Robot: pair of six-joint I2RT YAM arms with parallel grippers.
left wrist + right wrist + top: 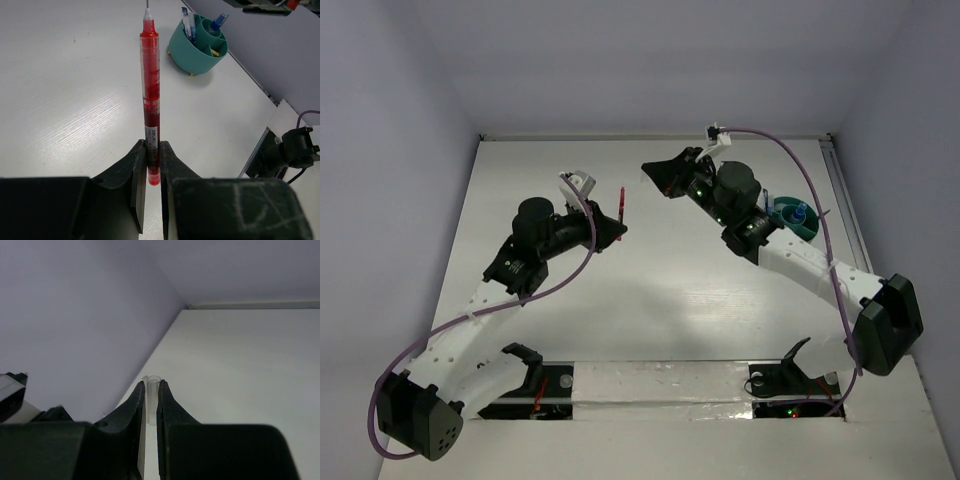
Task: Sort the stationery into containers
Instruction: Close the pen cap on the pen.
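My left gripper (153, 150) is clenched on only the tail of the red pen (150, 100), which could swivel or slip short of the teal tub (192, 57) at far right, and the clear cap (151, 381) my right gripper (151, 390) pinches could pop out.

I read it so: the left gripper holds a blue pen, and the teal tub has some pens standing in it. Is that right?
Not quite. The pen clamped in the left gripper is red, not blue; the left wrist view shows it. The rest stands: the teal tub does have blue pens standing in it.
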